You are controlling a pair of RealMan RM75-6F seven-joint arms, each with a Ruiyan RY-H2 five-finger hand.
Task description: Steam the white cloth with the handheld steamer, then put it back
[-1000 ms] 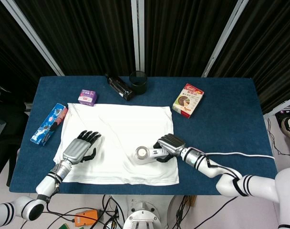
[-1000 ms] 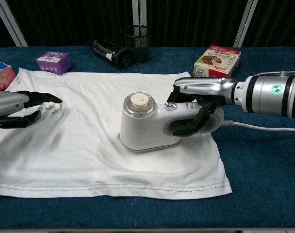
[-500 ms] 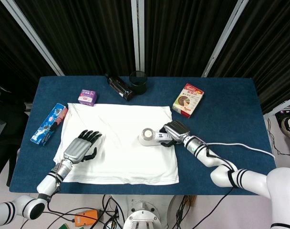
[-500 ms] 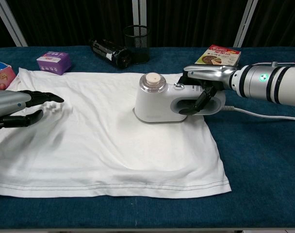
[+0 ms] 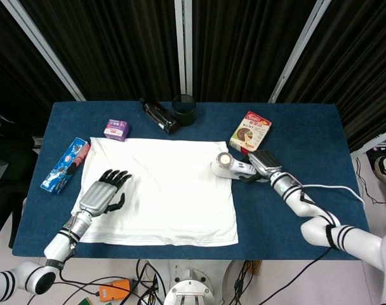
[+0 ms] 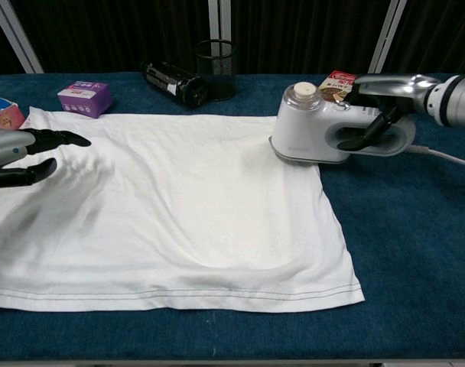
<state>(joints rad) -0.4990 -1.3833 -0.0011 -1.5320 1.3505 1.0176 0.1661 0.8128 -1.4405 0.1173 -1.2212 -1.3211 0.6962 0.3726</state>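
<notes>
Left hand (image 5: 103, 194) hovering just above near-left part of white cloth (image 5: 164, 190), fingers loosely spread, holding nothing. Blue packet (image 5: 66, 164) and purple box (image 5: 117, 129) on blue table (image 5: 301, 140) just beyond cloth's left edge and far-left corner. Black bottle (image 5: 158, 115) and mesh cup (image 5: 183, 109) at far edge, centre. Handheld steamer (image 6: 324, 130) at cloth's far-right corner, base partly on fabric, gripped by handle in right hand (image 6: 385, 103). Snack box (image 5: 251, 133) just behind steamer; cord (image 5: 332, 189) trailing right.
</notes>
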